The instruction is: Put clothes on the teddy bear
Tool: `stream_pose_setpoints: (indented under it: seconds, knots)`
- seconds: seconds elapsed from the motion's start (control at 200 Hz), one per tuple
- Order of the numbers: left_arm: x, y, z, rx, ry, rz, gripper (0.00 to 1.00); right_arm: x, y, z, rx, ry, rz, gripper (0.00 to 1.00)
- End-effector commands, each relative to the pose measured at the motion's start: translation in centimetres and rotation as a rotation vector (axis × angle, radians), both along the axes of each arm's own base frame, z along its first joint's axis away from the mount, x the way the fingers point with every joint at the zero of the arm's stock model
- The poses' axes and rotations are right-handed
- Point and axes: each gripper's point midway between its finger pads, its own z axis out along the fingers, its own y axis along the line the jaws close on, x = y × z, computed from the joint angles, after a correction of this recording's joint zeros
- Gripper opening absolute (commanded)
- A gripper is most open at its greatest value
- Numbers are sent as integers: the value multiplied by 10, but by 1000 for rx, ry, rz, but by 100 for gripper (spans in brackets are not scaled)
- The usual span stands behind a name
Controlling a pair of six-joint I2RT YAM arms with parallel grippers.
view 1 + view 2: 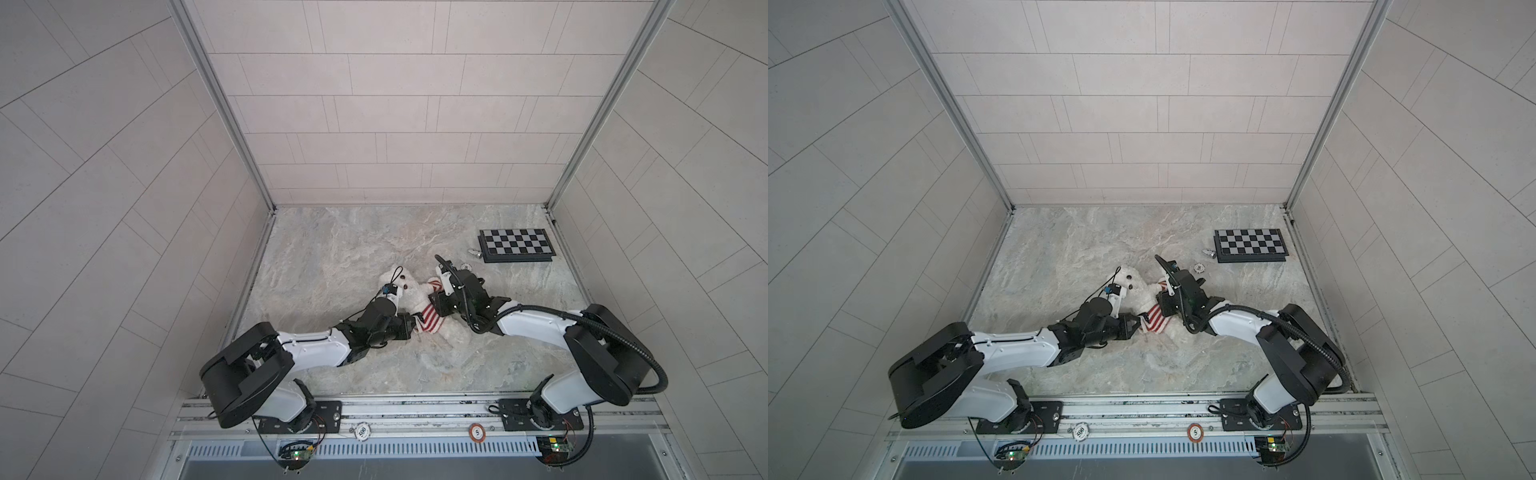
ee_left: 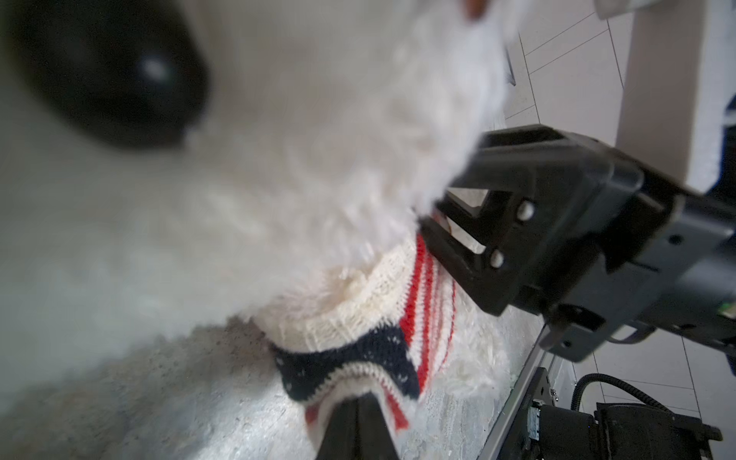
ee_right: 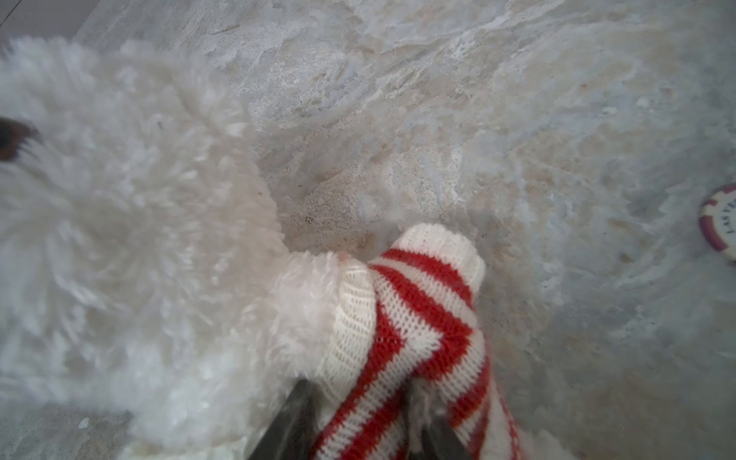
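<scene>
The teddy bear (image 1: 409,286) (image 1: 1133,286), fluffy and white, lies on the marble table (image 1: 332,249), head toward the left arm. A red-and-white striped sweater (image 1: 432,318) (image 1: 1154,318) with a navy patch (image 2: 346,354) sits round its body, the cream collar (image 2: 358,302) under the head. My left gripper (image 2: 360,402) (image 1: 415,326) is shut on the sweater by the navy patch. My right gripper (image 3: 360,418) (image 1: 434,299) is closed on striped knit near the collar, one finger (image 3: 294,418) against the fur. A sleeve (image 3: 430,286) sticks out past it. The bear's legs are largely hidden by the arms.
A folded chessboard (image 1: 515,245) lies at the back right with a small silver piece (image 1: 473,252) beside it. One poker chip (image 3: 723,223) (image 1: 1198,268) rests on the table behind the right gripper. Two more chips (image 1: 362,432) (image 1: 477,432) sit on the front rail.
</scene>
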Motion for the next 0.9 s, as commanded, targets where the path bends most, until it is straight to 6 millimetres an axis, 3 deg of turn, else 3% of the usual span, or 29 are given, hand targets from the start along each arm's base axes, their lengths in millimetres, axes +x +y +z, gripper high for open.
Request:
stream_pose_setpoints:
  seconds: [0.0, 0.2, 0.405, 0.616, 0.896]
  knots:
    - [11, 6, 4, 0, -23, 37, 8, -47, -21, -39, -70, 174, -7, 42]
    - [9, 9, 8, -14, -34, 6, 9, -63, -19, -32, -28, 166, -16, 44]
    - [-6, 13, -4, -30, 4, -26, 13, -61, -26, -44, -69, 171, -43, 44]
    - [-19, 13, -9, -60, 32, -51, 25, -62, -28, -57, -82, 186, -60, 43]
    - [-9, -2, 0, -155, 34, -30, 31, -64, -33, -58, -86, 185, -75, 43]
